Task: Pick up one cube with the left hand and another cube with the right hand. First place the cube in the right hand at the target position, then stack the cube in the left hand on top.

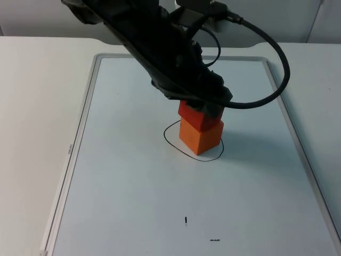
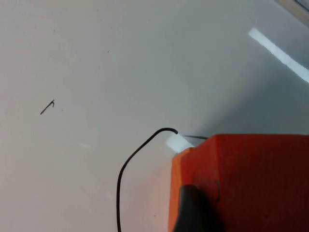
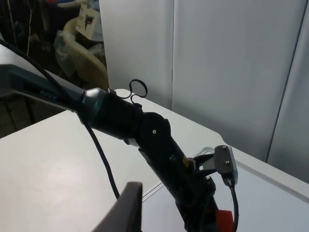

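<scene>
An orange cube [image 1: 202, 136] stands inside a black pen-drawn ring [image 1: 168, 140] on the white board. A red cube [image 1: 191, 112] rests on top of it, turned a little and shifted toward the far left. My left gripper [image 1: 201, 104] reaches down from the upper left and is shut on the red cube. In the left wrist view the red cube [image 2: 251, 179] sits close against a black fingertip [image 2: 190, 208], with the ring line [image 2: 126, 164] beside it. My right arm waits raised off the table; its wrist view looks at the left arm [image 3: 154, 140] and the red cube [image 3: 225, 220].
The stack sits on a white board with a metal frame [image 1: 80, 133] on the white table. Two small pen marks [image 1: 185, 220] lie on the board's near part. A grey partition wall [image 1: 298, 16] closes the far side.
</scene>
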### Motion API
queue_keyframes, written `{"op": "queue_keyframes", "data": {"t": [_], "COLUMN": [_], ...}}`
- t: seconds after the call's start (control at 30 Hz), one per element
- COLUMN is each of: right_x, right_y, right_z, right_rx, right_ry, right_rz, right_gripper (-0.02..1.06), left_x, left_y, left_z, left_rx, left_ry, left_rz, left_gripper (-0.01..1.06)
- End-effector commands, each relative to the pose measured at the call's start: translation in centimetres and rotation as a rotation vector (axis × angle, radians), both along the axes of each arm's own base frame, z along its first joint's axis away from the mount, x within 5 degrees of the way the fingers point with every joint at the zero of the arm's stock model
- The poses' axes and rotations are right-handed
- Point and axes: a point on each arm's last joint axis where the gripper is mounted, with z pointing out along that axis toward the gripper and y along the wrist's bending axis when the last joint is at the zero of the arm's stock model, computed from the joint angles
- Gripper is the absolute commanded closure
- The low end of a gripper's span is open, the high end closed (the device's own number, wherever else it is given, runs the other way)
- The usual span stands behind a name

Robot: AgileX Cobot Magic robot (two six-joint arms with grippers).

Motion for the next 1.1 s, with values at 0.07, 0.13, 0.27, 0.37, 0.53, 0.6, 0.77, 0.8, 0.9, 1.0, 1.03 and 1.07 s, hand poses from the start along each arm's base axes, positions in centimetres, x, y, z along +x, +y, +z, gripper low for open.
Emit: {"op": "queue_keyframes", "data": {"t": [0.07,0.13,0.27,0.37,0.53,0.6,0.77,0.8,0.9,1.0,1.03,1.07], "right_x": [0.2,0.2,0.2,0.2,0.2,0.2,0.2,0.2,0.2,0.2,0.2,0.2], "right_y": [0.2,0.2,0.2,0.2,0.2,0.2,0.2,0.2,0.2,0.2,0.2,0.2], "right_z": [-0.2,-0.2,-0.2,-0.2,-0.2,-0.2,-0.2,-0.2,-0.2,-0.1,-0.1,0.0], "right_rx": [-0.006,-0.006,-0.005,-0.005,-0.005,-0.004,-0.004,-0.004,-0.004,-0.001,0.002,0.005], "right_ry": [0.004,0.001,0.0,0.0,0.0,0.001,0.001,0.001,0.001,-0.002,-0.005,-0.009], "right_rz": [0.002,0.001,0.001,0.001,0.001,0.002,0.002,0.002,0.002,0.002,0.002,0.001], "right_gripper": [0.0,0.0,0.0,0.0,0.0,0.0,0.0,0.0,0.0,0.0,0.0,0.0], "left_x": [0.0,0.0,-0.1,-0.2,-0.3,-0.3,-0.5,-0.6,-1.0,-1.7,-2.2,-2.7], "left_y": [-0.4,-0.4,-0.4,-0.4,-0.6,-0.6,-0.5,-0.5,-0.3,0.2,0.4,0.7], "left_z": [0.3,0.3,0.3,0.3,0.4,0.5,1.7,2.4,4.2,7.3,8.9,10.2], "left_rx": [-0.017,-0.017,-0.014,-0.016,-0.054,-0.057,-0.071,-0.078,-0.096,-0.123,-0.141,-0.154], "left_ry": [-0.009,-0.006,0.004,0.017,0.043,0.04,0.032,0.022,-0.003,-0.053,-0.074,-0.086], "left_rz": [0.007,0.005,0.0,0.001,0.03,0.032,0.024,0.02,0.009,-0.01,-0.018,-0.028], "left_gripper": [0.93,0.76,0.5,0.34,0.3,0.3,0.3,0.3,0.3,0.3,0.3,0.3]}}
